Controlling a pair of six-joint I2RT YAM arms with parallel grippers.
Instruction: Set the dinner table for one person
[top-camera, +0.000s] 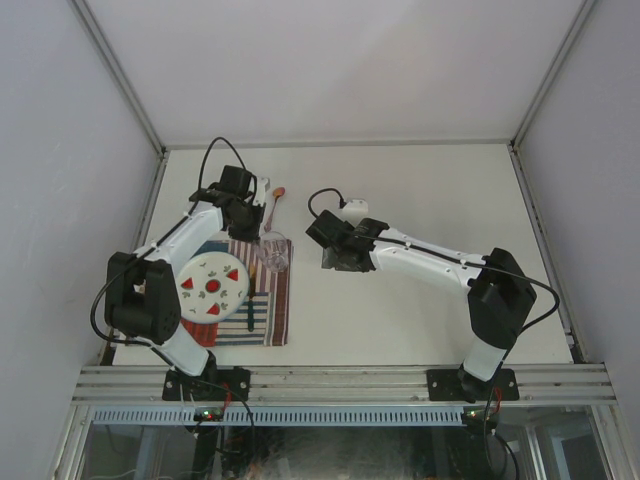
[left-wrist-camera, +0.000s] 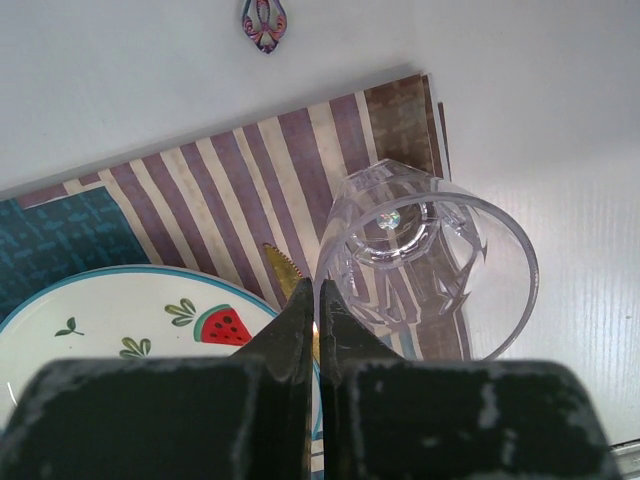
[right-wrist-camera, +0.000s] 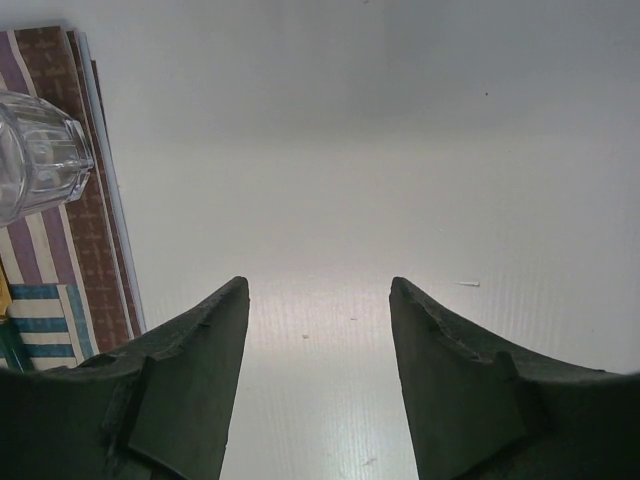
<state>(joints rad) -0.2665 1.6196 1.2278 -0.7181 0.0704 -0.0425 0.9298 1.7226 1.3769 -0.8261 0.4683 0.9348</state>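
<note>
The dinner table is a wide off-white top. A clear faceted glass stands at the far right corner of the striped placemat. My left gripper is at its left rim. In the left wrist view my left gripper is shut on the rim of the glass. A plate with watermelon pictures lies on the placemat, with a gold serrated knife beside it. My right gripper is open and empty over bare table, right of the glass.
A utensil with an orange end lies on the table beyond the placemat; its coloured tip shows in the left wrist view. Aluminium rails edge the table, with grey walls on both sides.
</note>
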